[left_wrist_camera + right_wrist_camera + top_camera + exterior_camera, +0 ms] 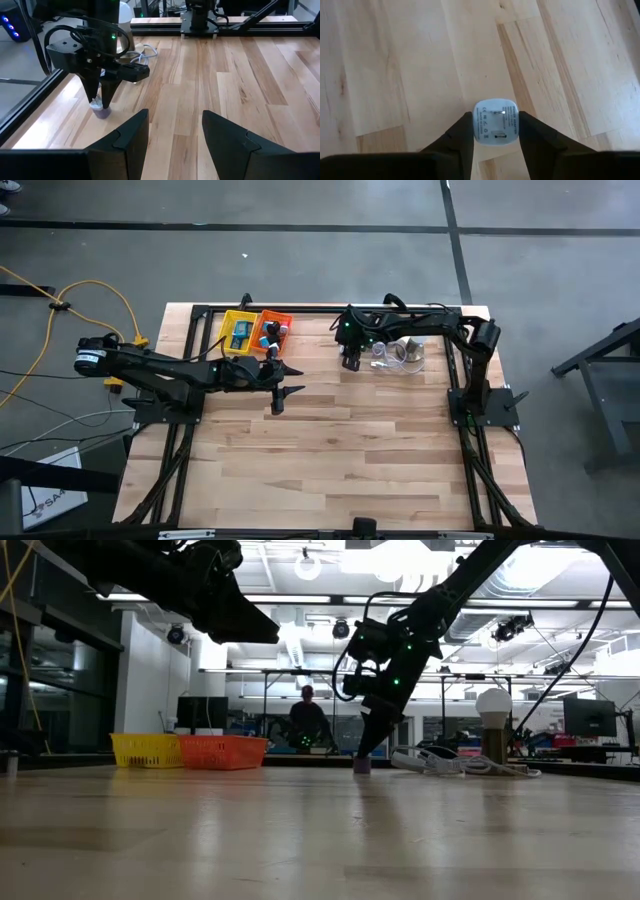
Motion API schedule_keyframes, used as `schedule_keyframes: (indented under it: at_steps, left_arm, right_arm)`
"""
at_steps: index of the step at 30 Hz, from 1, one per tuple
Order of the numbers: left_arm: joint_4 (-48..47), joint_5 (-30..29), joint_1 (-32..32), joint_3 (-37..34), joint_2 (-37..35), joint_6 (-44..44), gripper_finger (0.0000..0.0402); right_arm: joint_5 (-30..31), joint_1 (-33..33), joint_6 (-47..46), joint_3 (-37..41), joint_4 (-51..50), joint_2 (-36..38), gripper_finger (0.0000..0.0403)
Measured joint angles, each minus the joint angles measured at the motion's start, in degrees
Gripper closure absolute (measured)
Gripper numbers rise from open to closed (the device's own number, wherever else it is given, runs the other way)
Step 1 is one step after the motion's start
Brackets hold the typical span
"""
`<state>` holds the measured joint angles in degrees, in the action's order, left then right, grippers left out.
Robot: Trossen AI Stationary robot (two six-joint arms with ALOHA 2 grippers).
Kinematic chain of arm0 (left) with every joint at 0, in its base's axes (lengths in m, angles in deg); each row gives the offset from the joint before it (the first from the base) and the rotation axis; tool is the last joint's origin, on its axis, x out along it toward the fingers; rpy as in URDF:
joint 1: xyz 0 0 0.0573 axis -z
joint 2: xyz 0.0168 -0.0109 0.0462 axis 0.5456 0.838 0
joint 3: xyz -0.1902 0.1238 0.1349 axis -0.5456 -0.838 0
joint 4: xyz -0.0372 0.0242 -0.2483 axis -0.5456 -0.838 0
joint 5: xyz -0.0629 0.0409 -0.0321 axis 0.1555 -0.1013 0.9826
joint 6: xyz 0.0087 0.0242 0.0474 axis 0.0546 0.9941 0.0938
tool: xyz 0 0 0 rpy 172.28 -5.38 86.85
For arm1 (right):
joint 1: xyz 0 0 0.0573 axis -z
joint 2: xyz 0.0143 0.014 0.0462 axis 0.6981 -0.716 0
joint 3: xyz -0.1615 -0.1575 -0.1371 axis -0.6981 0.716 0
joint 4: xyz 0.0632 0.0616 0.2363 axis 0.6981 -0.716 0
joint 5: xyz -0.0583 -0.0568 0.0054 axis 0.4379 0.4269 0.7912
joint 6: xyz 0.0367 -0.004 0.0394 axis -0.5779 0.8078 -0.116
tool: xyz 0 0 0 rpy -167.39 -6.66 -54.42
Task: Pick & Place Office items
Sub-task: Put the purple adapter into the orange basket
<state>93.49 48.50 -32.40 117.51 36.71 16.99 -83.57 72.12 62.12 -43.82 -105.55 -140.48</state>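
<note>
The high view looks straight down from well above, taking in the whole worktop (330, 440) and some floor around it. The low view sits at worktop height, facing level across the wood into the room behind — the baskets (188, 750) show far off at its left. The left wrist view looks forward past its own fingers (125, 137) across the worktop to the other arm. The right wrist view faces almost straight down, very close to the wood. The small plug (495, 122) between its fingers also shows in the left wrist and low views — a shared spot near the worktop's far edge.
</note>
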Motion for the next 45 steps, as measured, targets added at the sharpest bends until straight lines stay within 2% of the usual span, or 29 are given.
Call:
schedule_keyframes:
  at_steps: [9, 13, 22, 27, 34, 40, 45]
  left_arm:
    - [0.0, 0.0, 0.0, 0.0, 0.0, 0.0, 0.0224]
    - [0.0, 0.0, 0.0, 0.0, 0.0, 0.0, 0.0224]
    - [0.0, 0.0, 0.0, 0.0, 0.0, 0.6, 0.0224]
    - [0.9, 0.0, 0.0, 0.0, 0.0, 0.9, 0.0224]
    - [4.8, 0.0, 0.0, 0.0, 0.0, 4.5, 0.0224]
    - [8.0, 0.0, 0.0, 0.0, 0.0, 3.4, 0.0224]
    - [10.9, 1.8, 0.0, 0.0, 0.0, 3.1, 0.0224]
  right_arm:
    - [-0.4, -2.5, -0.1, 0.0, 0.2, 3.6, 0.0285]
    - [-1.1, -4.5, -0.5, 0.0, 0.2, 7.5, 0.0285]
    - [-6.5, -9.5, -6.1, 0.0, 0.5, 18.8, 0.0286]
    - [-6.5, -13.5, -8.3, 0.0, 0.7, 23.2, 0.0287]
    - [-5.5, -19.9, -9.3, 0.0, 2.3, 24.4, 0.0287]
    - [0.7, -24.3, -6.5, 0.0, 3.5, 24.4, 0.0287]
    - [3.3, -26.6, -4.0, 0.0, 5.4, 24.4, 0.0287]
